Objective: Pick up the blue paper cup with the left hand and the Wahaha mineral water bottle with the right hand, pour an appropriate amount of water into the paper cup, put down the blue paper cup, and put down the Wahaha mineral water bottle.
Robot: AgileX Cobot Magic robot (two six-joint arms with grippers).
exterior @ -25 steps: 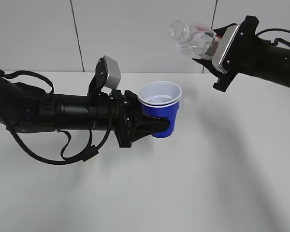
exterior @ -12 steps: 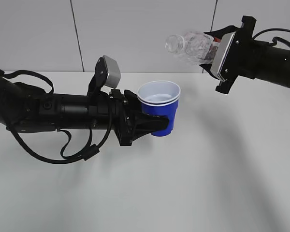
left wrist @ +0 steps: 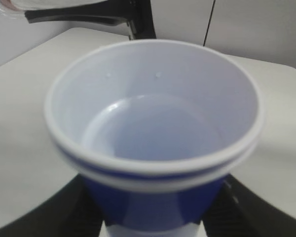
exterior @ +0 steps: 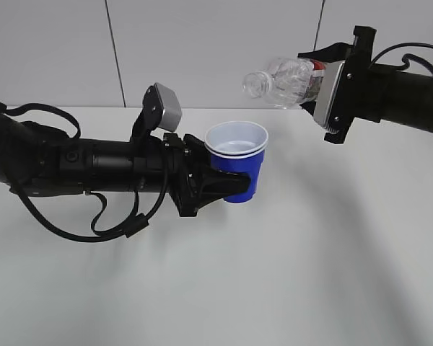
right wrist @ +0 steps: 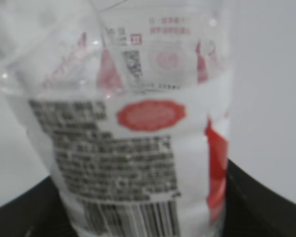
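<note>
While my right hand [exterior: 325, 83] grips the Wahaha mineral water bottle [exterior: 285, 76] up high on the far right, it lies almost flat, its open mouth pointing left, above the blue paper cup [exterior: 238, 162]. My left hand [exterior: 227, 186] grips that cup upright above the table [exterior: 310, 274]. I should tip slowly with the mouth over the rim.

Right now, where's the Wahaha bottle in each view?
Exterior view: Wahaha mineral water bottle at upper right, tilted, neck pointing left above the blue paper cup, held in the right hand's fingers.
Left wrist view: only a clear sliver at the top-left edge, above the cup.
Right wrist view: fills the picture, label facing the camera.
Shared landmark: the white table.
</note>
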